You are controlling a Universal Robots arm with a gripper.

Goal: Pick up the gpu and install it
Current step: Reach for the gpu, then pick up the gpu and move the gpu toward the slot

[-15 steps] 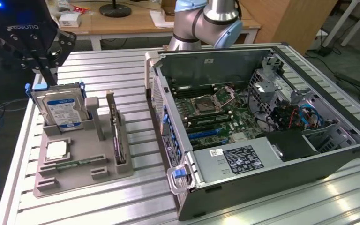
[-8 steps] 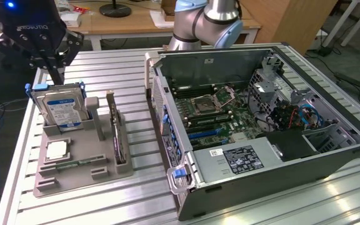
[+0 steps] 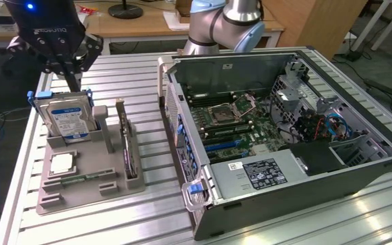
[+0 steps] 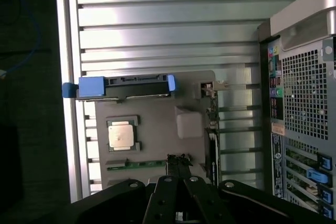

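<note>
One black two-finger gripper point(image 3: 71, 79), fingers pressed together and empty, hangs by the grey moulded tray point(image 3: 80, 196). Thin dark grey-black gpu point(image 3: 125, 140) stands on edge there, at gripper's 5 o'clock in exterior view; long axis 12-to-6.

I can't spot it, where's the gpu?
On the exterior view's left, the gpu stands on edge in the grey holder, between the hard drive and computer case.

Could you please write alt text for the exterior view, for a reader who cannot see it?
The arm's gripper, fingers shut and empty, hangs near the hard drive standing in a grey holder on a slatted metal table. The gpu stands on edge in the same holder, beside an open computer case.
</note>
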